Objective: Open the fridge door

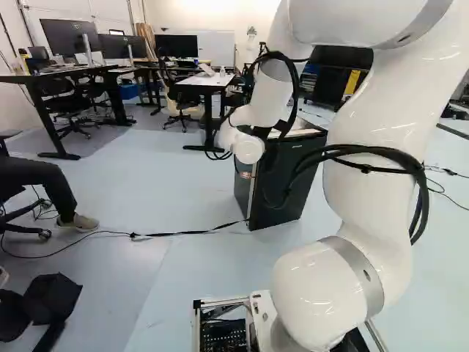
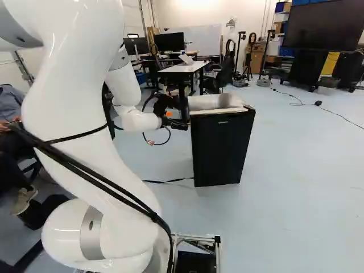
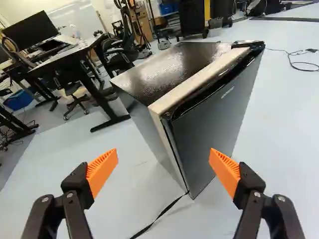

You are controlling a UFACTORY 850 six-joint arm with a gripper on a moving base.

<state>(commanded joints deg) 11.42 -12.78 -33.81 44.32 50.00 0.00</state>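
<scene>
Starting at the orange pads (image 3: 101,172) of the two-fingered gripper (image 2: 177,122): spread wide apart, with a grip on nothing. Looking past them in the wrist view, straight on to the near upright edge of the black mini fridge (image 3: 144,122), with pale floor (image 3: 144,189) in the wide gap between. Over in the right base view, close by the upper left side of the fridge; impossible to judge the depth of that gap.

Now out to the door (image 3: 214,129): closed, and beyond one pad in the wrist view. Running along above it, a pale front strip (image 3: 194,82), then the glossy top (image 3: 164,69) and, at the far front corner, a small black fitting (image 3: 249,44), clear only from the wrist.

Wide floor on the door side, good room for swinging; tighter behind, with a desk (image 3: 75,51) past the cabinet. Off the bottom corner, trailing across the floor, a black strap (image 3: 160,215). Seen in the left base view, hidden in the right: the fridge's side panel (image 1: 243,192). Only partly seen in the right base view: a large screen (image 2: 324,25).
</scene>
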